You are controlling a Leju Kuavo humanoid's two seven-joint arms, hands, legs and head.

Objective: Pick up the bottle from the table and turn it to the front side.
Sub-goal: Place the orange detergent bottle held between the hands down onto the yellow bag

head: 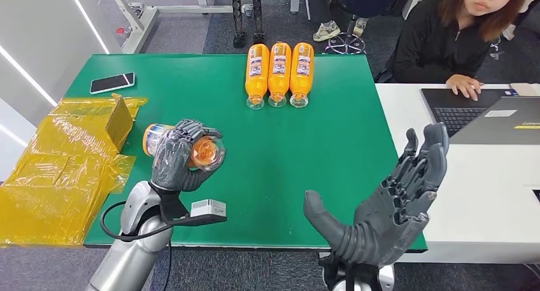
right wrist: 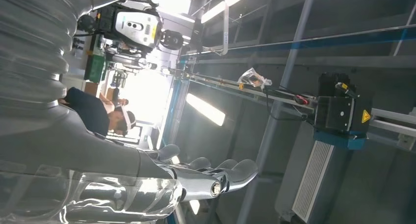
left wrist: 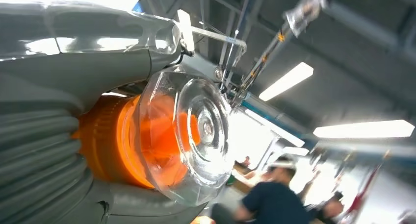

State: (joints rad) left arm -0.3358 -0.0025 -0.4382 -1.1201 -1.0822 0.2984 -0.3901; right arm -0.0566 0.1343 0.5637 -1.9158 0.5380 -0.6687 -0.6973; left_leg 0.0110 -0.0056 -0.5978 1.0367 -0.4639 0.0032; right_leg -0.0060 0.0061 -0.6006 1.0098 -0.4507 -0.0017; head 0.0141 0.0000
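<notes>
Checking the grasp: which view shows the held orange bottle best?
Head view: the orange plastic bottle lies sideways in the left robot hand above the green table. Left wrist view shows its clear cap close up. Right wrist view looks at the ceiling.

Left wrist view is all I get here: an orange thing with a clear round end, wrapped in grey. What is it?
Observer: An orange bottle, gripped by the left hand over the green table.
Operator: Is it the only one?
Observer: No, three more bottles lie side by side at the table's far edge.
Operator: And the other hand?
Observer: The right hand is raised, open and holding nothing.
</notes>
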